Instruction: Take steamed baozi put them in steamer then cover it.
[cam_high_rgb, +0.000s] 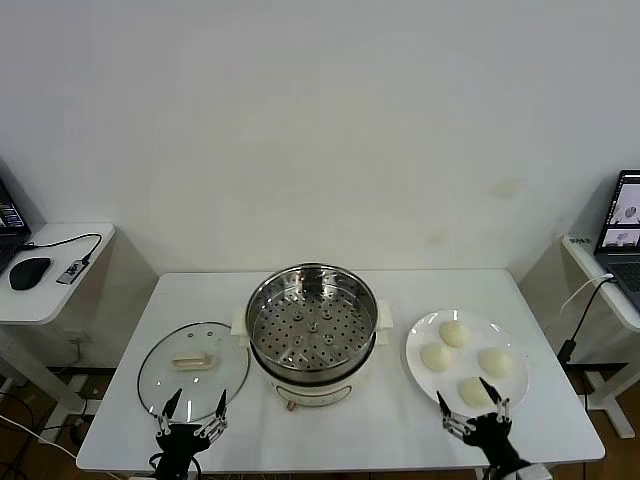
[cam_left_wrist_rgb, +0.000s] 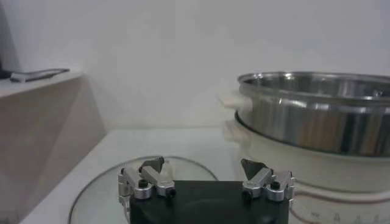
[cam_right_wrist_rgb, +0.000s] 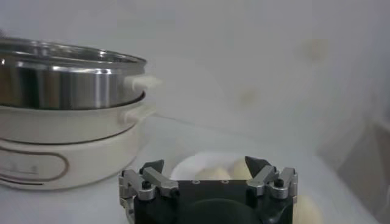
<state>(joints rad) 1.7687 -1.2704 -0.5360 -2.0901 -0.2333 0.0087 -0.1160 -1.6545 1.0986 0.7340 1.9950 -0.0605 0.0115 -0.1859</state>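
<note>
My right gripper (cam_high_rgb: 471, 400) hovers empty, jaws spread wide, at the near edge of the flat white plate (cam_high_rgb: 421, 335) bearing 4 smooth cream-white dough buns (cam_high_rgb: 454, 334). My left gripper (cam_high_rgb: 194, 403), equally wide, waits over the clear glass lid (cam_high_rgb: 160, 370) beside the shiny steel steamer pot (cam_high_rgb: 312, 322). The buns look soft and light, so each likely needs a gentle pinch across its sides.

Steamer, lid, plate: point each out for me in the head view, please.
steamer (cam_high_rgb: 312, 330), head view, on the perforated tray inside.
lid (cam_high_rgb: 193, 362), head view, on the cream handle at its centre.
plate (cam_high_rgb: 418, 340), head view, on the bare white rim at its steamer side.
</note>
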